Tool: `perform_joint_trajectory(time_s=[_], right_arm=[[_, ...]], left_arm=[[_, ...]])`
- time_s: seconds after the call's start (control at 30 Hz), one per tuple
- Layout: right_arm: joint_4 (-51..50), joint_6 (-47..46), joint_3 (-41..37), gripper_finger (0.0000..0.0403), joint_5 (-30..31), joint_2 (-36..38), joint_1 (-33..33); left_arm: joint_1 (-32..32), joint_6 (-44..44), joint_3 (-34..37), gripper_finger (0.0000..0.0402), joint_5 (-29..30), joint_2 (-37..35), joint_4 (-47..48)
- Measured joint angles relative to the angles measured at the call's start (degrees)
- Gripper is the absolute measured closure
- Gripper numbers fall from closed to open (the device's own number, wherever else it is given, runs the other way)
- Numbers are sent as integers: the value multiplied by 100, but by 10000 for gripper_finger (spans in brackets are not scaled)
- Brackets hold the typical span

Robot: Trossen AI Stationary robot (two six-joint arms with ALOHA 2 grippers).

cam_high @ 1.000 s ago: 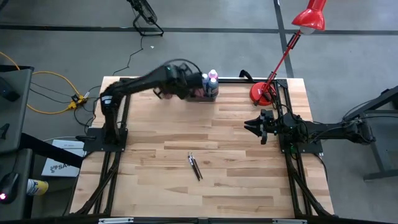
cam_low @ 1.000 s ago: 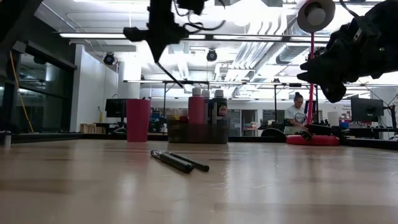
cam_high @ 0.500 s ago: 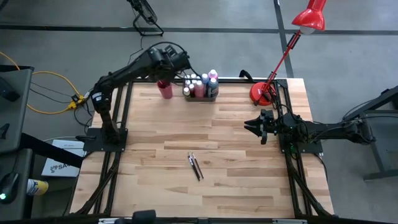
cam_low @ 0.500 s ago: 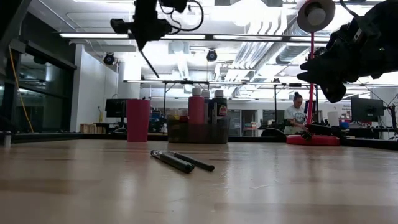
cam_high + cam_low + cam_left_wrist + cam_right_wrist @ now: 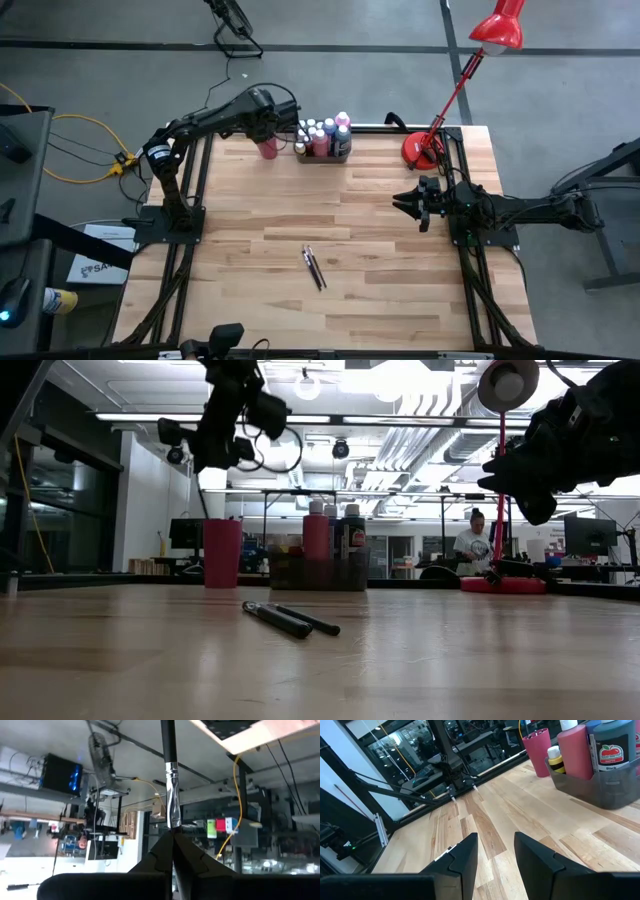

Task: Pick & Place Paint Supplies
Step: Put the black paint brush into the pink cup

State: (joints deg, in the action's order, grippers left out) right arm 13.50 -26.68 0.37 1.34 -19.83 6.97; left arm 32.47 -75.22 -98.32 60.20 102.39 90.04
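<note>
My left gripper [image 5: 274, 122] hangs high over the red cup [image 5: 266, 147] at the table's far edge, shut on a thin dark-handled paintbrush [image 5: 207, 500]. The brush points down at the cup [image 5: 222, 552]. Right of the cup, the grey tray [image 5: 322, 152] holds several paint bottles [image 5: 335, 130]. Two more brushes [image 5: 314, 267] lie flat side by side near the table's middle. My right gripper [image 5: 416, 205] waits open at the table's right side, nothing between its fingers [image 5: 465, 855]. My left gripper pinches the paintbrush between its two fingertips, just behind the silver ferrule [image 5: 174, 822]; the fingers hide what lies farther back. The ferrule and dark handle [image 5: 167, 740] run straight out from the fingertips. The brush hangs clear, slanting down above the cup.
A red desk lamp stands on its base [image 5: 422, 150] at the far right corner. A person [image 5: 475, 545] sits in the room beyond the table. Bare wood [image 5: 250, 300] stretches across the near half around the two loose brushes.
My left gripper has swung from above the tray toward the table's left, keeping its height, and now hangs over the red cup. It has turned, so the held brush has gone from one slant to another. The right arm has kept still.
</note>
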Motion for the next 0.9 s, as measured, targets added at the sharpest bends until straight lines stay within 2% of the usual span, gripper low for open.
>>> perform_joint_trajectory(time_s=[0.2, 0.63, 0.9], right_arm=[[0, 0, 0, 280, 0, 2, -1], [0, 0, 0, 280, 0, 1, -1], [-2, 0, 1, 280, 0, 0, 1]], left_arm=[[-44, 3, 425, 401, 102, 0, -12], [-242, 42, 439, 401, 306, 0, -442], [-528, 2, 437, 401, 11, 0, -550]])
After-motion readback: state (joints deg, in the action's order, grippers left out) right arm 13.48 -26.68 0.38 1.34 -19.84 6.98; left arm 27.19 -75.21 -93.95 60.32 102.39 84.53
